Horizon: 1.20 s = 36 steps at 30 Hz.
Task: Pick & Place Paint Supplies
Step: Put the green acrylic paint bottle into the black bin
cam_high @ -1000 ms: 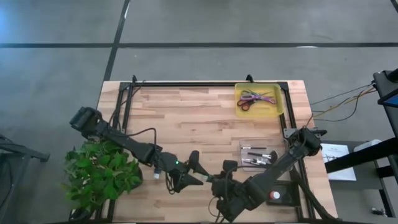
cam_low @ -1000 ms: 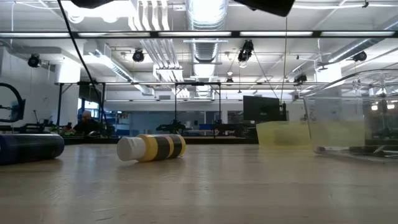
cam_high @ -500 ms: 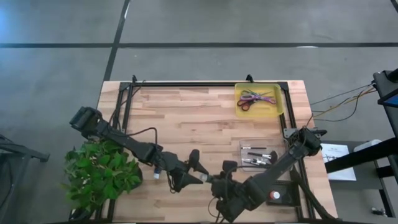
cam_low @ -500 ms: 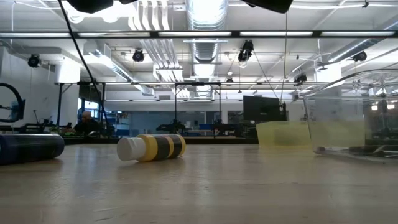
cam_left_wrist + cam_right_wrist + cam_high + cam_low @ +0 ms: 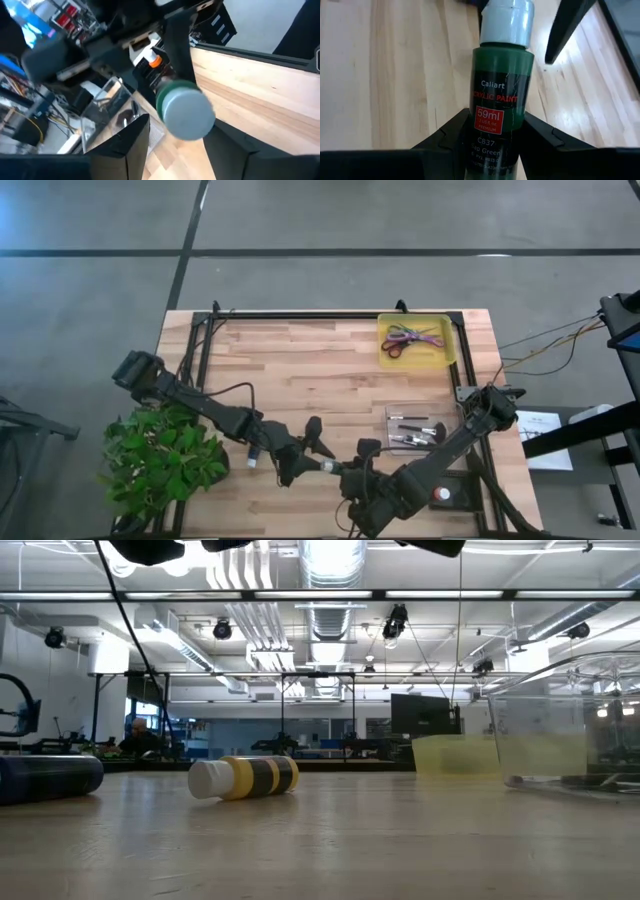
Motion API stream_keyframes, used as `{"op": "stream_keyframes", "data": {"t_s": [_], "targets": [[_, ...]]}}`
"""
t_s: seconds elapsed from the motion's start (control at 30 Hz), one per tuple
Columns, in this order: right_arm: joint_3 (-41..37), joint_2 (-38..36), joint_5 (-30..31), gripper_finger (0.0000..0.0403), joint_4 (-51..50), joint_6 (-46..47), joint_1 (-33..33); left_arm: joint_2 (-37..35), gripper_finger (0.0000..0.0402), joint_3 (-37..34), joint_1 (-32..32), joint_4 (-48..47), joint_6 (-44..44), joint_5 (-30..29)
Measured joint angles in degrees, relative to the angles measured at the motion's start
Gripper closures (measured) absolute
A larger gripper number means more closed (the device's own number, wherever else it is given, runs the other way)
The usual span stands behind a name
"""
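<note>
A green paint bottle (image 5: 502,85) with a pale cap (image 5: 506,22) is held above the table's near middle, with my right gripper (image 5: 347,472) shut on it. Its cap points at my left gripper (image 5: 308,457). That gripper is open, its fingers (image 5: 567,30) standing on either side of the cap (image 5: 187,112), apart from it. A yellow-and-black bottle (image 5: 245,777) and a dark blue one (image 5: 45,778) lie on their sides on the table. Scissors (image 5: 410,338) lie in the yellow tray (image 5: 447,345), and brushes (image 5: 418,430) lie in a clear tray. My right gripper pinches the green bottle's bottom end (image 5: 492,132) between its two fingers, one on each side. The fingers slant down from the table's right side and lie along the bottle. The bottle sticks out ahead of them, cap foremost, lifted clear of the table.
A leafy potted plant (image 5: 160,460) stands at the table's near left corner. The clear tray (image 5: 570,730) sits at the right, the yellow tray at the far right. A small blue bottle (image 5: 252,457) lies beneath my left arm. Bare wood shows in the far middle.
My left gripper has rolled a little about its own pointing line while staying by the bottle's cap. My right gripper and the green bottle have kept still.
</note>
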Motion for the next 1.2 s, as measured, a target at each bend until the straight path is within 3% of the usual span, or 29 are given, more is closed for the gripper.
{"op": "stream_keyframes", "data": {"t_s": [0.13,0.47,0.8,1.0,1.2], "targets": [[0.1,-0.2,2.2,0.0271,3.4,-2.8,0.6,0.0,0.0227,-0.1,1.7,0.3,-3.1,1.9],[0.1,-0.5,11.4,0.0271,14.2,-18.2,2.6,-0.1,0.0227,-0.1,3.0,11.6,-3.2,16.9],[0.2,-3.4,23.1,0.0271,14.2,-21.0,6.4,0.1,0.0226,-0.1,4.2,10.9,0.7,16.8],[-0.1,-4.1,27.7,0.0271,14.1,-22.0,9.2,0.2,0.0226,-0.1,4.5,18.8,0.8,20.4],[-0.6,-4.1,30.9,0.0271,14.4,-24.4,9.2,0.2,0.0226,-0.1,4.8,25.3,-0.1,20.5]]}}
